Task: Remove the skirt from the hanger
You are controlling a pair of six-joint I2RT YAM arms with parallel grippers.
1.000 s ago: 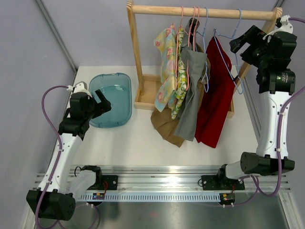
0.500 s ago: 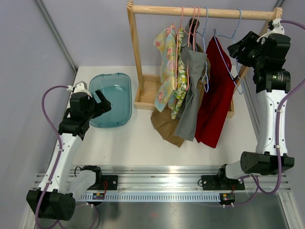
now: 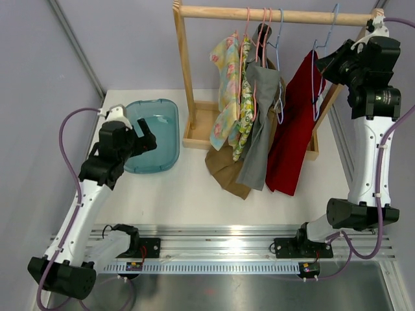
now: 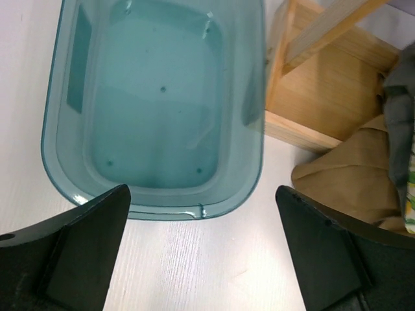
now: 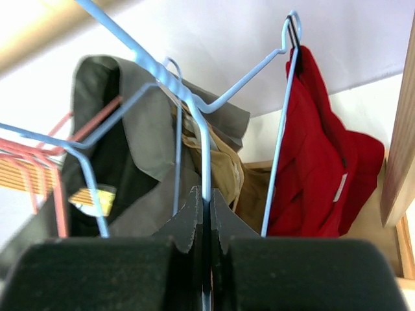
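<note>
If the hanger (image 5: pixel 206 139) snags: its top sits over the rod (image 3: pixel 214 11) near the desk's (image 3: pixel 175 194) far right corner; a sideways pull could jam it or tip the rack (image 3: pixel 187 78).
Right tool (image 5: pixel 206 194): fingers together, clamped on the hanger's thin wire below the twist, where it may well slip or turn.
Skirt (image 3: pixel 292 129): red, hanging from one end of the hanger at the rack's right; it could slide off and drop.
Left tool (image 4: pixel 202 223): fingers wide apart and holding nothing, above the tub (image 4: pixel 58 149) by the desk's left edge, well apart from the skirt.
In the way: grey garment (image 3: pixel 259 110) just beside the skirt; tan (image 3: pixel 224 165) and floral (image 3: pixel 228 78) garments farther left.
</note>
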